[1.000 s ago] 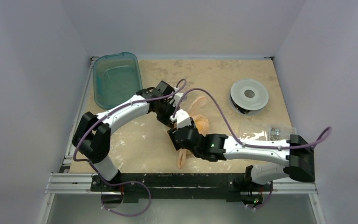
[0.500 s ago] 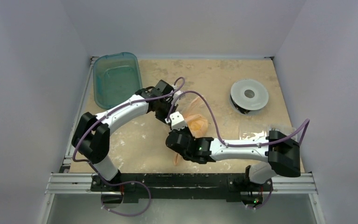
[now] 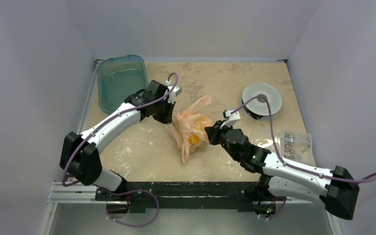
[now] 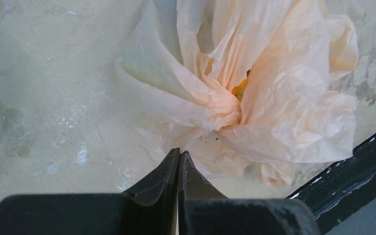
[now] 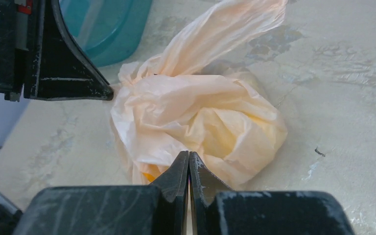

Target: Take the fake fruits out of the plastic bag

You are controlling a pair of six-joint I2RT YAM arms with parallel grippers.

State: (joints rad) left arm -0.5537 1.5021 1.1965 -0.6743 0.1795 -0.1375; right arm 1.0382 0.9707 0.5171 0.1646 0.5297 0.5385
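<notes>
Only the left side of the bag (image 3: 191,126) is pinched.
The left hand (image 3: 173,120) clamps its film above the tabletop (image 3: 225,83); a yellow fruit (image 3: 194,140) shows through.

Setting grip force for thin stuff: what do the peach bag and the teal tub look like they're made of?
The bag looks like thin plastic film, translucent and softly glossy: it crinkles into fine folds and yellow shows through. The tub is probably rigid moulded plastic, see-through teal and smooth, with rounded corners.
</notes>
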